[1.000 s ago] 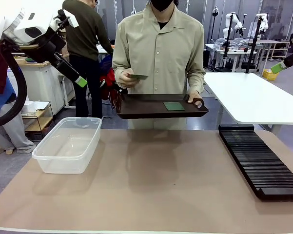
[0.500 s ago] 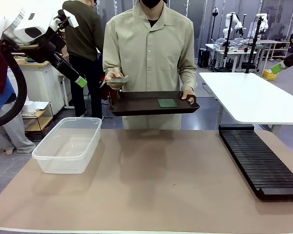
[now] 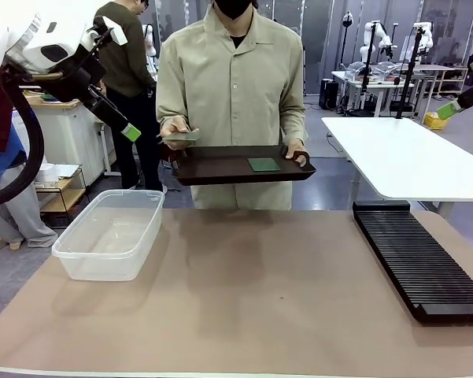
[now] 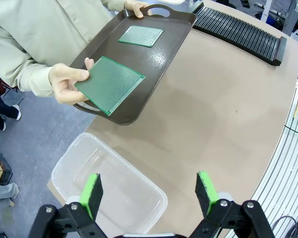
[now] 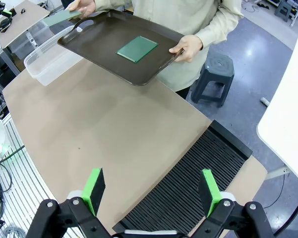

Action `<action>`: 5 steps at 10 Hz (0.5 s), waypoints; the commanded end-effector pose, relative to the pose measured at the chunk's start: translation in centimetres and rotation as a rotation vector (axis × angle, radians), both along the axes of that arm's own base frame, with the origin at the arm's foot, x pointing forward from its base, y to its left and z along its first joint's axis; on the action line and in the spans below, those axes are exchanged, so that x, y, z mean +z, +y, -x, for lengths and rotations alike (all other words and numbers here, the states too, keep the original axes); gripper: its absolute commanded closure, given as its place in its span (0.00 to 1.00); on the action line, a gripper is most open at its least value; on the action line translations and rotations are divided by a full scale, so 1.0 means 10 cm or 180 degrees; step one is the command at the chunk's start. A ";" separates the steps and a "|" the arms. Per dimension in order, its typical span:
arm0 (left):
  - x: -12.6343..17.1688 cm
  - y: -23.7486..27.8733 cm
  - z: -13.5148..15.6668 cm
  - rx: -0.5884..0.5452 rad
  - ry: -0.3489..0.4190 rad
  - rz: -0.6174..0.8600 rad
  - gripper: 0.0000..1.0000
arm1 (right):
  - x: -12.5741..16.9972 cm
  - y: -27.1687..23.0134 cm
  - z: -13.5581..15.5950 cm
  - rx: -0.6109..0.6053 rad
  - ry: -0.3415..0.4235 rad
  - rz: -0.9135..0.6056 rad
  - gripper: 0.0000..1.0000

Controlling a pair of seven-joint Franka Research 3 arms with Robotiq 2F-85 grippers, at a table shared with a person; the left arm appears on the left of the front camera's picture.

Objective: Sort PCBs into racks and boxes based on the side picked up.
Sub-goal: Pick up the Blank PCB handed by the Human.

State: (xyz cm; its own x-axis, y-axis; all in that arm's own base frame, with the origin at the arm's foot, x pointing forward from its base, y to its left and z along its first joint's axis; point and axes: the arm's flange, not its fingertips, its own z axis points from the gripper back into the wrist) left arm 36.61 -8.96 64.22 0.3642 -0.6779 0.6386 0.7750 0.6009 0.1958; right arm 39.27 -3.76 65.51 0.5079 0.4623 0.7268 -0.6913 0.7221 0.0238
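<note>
Front view: since a second ago the person (image 3: 232, 79) has shifted toward the tabletop's left side, and the tray (image 3: 220, 167) has moved with them. The hand (image 3: 171, 127) with the held PCB (image 3: 181, 136) has come lower, closer to the tray's left end. Both arms are unchanged.

Left fingers (image 4: 91, 193) stand wide apart and empty, raised off the far left corner, with the box (image 3: 110, 236) below them. Right fingers (image 5: 95, 189) also stand wide apart and empty, raised over the rack (image 3: 421, 264).

The box rests near the left edge and the rack lies along the right edge. A broad stretch of tabletop (image 3: 252, 291) lies open between them. The tray is held just beyond the far edge, clear of the tabletop.

The held PCB is a thin green square with a fine dotted grid, gripped at one side and roughly level. A second PCB (image 3: 264, 164) lies flat on the tray toward its right end, apart from the first.
</note>
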 end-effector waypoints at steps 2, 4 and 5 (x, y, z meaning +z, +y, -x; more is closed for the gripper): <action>0.00 0.01 0.00 0.0017 -0.0005 0.0000 0.00 | -0.02 0.00 0.00 0.0033 0.0016 -0.0005 0.00; 0.00 0.01 0.00 0.0017 -0.0005 0.0000 0.00 | -0.02 0.00 0.00 0.0033 0.0016 -0.0005 0.00; 0.00 0.01 0.00 0.0017 -0.0005 0.0000 0.00 | -0.02 0.00 0.00 0.0033 0.0016 -0.0005 0.00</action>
